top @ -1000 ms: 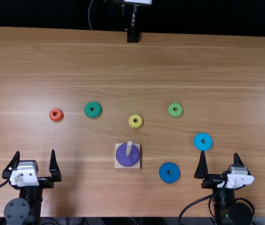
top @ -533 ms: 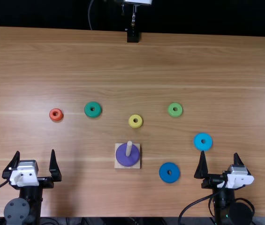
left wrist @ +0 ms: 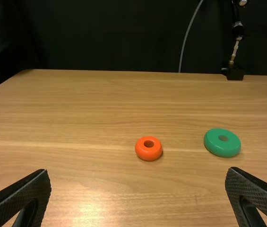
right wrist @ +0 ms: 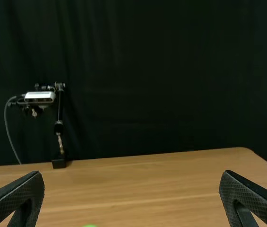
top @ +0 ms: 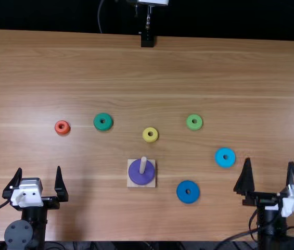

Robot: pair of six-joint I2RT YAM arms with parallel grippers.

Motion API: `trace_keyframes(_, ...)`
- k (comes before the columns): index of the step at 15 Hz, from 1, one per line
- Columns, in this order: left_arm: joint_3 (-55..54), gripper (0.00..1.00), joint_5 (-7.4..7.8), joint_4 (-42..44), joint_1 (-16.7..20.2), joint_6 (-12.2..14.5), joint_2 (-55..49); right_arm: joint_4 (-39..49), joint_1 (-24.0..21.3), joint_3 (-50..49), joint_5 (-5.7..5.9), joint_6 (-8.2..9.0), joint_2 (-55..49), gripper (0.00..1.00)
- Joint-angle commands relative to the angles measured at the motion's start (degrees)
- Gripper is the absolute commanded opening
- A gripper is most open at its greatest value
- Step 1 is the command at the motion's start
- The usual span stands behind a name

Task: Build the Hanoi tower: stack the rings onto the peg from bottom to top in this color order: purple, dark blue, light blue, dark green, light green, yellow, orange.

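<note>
The right gripper (top: 269, 161) has swung toward the table's right side, its fingers spread wide and empty; a fingertip that was right by the light blue ring (top: 218, 157) now stands apart from it. The left gripper (top: 39, 167) is unmoved, also open and empty. Every ring stays put: the purple ring (top: 136, 174) around the peg (top: 143, 165), the dark blue ring (top: 181, 192), light blue, dark green (top: 98, 122), light green (top: 189, 123), yellow (top: 145, 136) and orange ring (top: 57, 127) lying separately on the wooden table (top: 110, 67).
</note>
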Motion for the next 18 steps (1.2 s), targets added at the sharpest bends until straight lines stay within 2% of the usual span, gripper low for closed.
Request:
trace_keyframes(1, -2.9, 1.00, -0.13, -0.8, 0.1, 0.6, -1.0, 0.0, 0.0, 4.7, 0.22, 0.39, 6.1, 1.00)
trace_keyframes(3, -2.9, 1.00, -0.13, -0.9, 0.1, 0.6, -1.0, -0.3, 2.0, 9.2, 0.32, 0.18, 16.6, 1.00)
trace_keyframes(5, -2.9, 1.00, -0.13, -0.9, 0.1, 0.6, -1.0, -5.3, 5.8, 13.0, 0.32, 0.18, 25.2, 1.00)
trace_keyframes(7, -2.9, 1.00, -0.13, -0.8, 0.2, 0.6, -1.0, -10.3, 9.1, 17.0, -0.20, 0.60, 34.2, 1.00)
trace_keyframes(8, -2.9, 1.00, -0.13, -0.8, 0.1, 0.6, -1.0, -13.0, 11.7, 18.9, -0.31, 1.65, 38.5, 1.00)
trace_keyframes(10, -2.9, 1.00, -0.13, -0.8, 0.2, 0.6, -1.0, -20.6, 16.0, 22.1, -0.42, 8.19, 45.9, 1.00)
trace_keyframes(11, -2.9, 1.00, -0.13, -0.8, 0.1, 0.6, -1.0, -25.1, 17.8, 23.7, -1.36, 10.41, 49.2, 1.00)
trace_keyframes(12, -2.9, 1.00, -0.13, -0.9, 0.1, 0.6, -1.0, -28.4, 20.3, 24.6, -3.26, 11.88, 52.4, 1.00)
trace_keyframes(13, -2.9, 1.00, -0.13, -0.8, 0.2, 0.6, -1.0, -29.1, 22.1, 24.7, -4.63, 13.47, 55.0, 1.00)
trace_keyframes(15, -2.9, 1.00, -0.13, -0.8, 0.2, 0.6, -1.0, -29.2, 22.9, 24.1, -8.01, 17.90, 58.7, 1.00)
trace_keyframes(16, -2.9, 1.00, -0.13, -0.8, 0.2, 0.6, -1.0, -29.2, 23.6, 24.0, -8.01, 19.58, 59.9, 1.00)
trace_keyframes(17, -2.9, 1.00, -0.13, -0.8, 0.1, 0.6, -1.0, -29.3, 24.3, 24.0, -7.80, 20.43, 60.3, 1.00)
trace_keyframes(18, -2.9, 1.00, -0.13, -0.8, 0.1, 0.6, -1.0, -29.5, 24.3, 23.9, -7.80, 20.22, 60.4, 1.00)
